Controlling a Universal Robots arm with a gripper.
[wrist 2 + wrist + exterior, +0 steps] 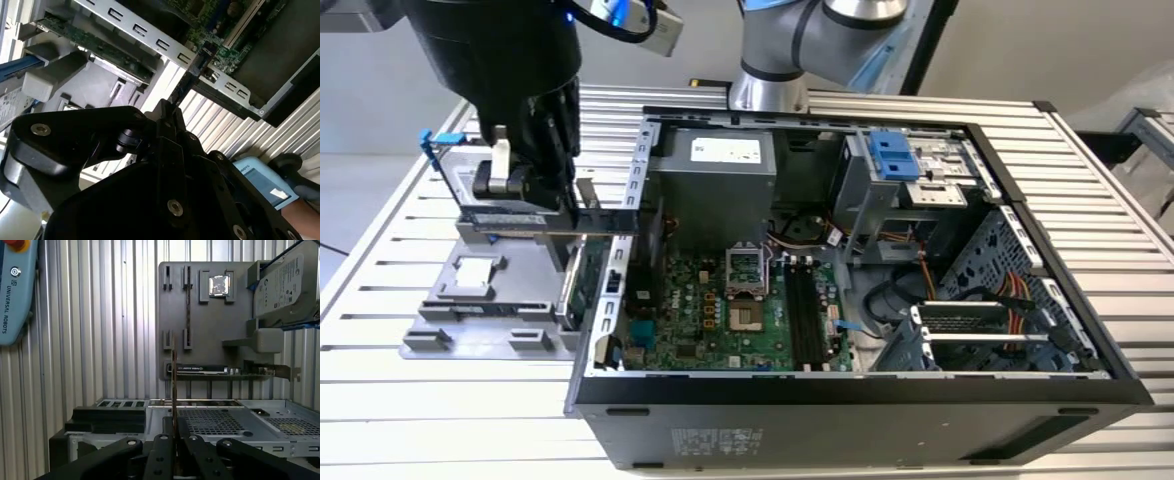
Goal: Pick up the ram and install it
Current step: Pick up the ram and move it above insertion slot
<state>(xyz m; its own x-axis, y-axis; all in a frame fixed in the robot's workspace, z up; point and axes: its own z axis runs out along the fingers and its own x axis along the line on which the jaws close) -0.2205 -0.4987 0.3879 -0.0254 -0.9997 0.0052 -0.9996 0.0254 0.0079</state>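
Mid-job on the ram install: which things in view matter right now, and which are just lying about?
In play: ram, held edge-on in the gripper; black motherboard slots; open computer case.

Lying about: hard drive; expansion card; processor chip; grey parts holder; teach pendant.

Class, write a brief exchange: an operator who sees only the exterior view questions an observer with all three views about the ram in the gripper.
Operator: Is the grip straight?
Observer: In the first wrist view the ram stands edge-on, clamped between the gripper fingertips.
Operator: Does the tray hold a spare?
Observer: Yes, in the first wrist view a second stick sits in its slots.
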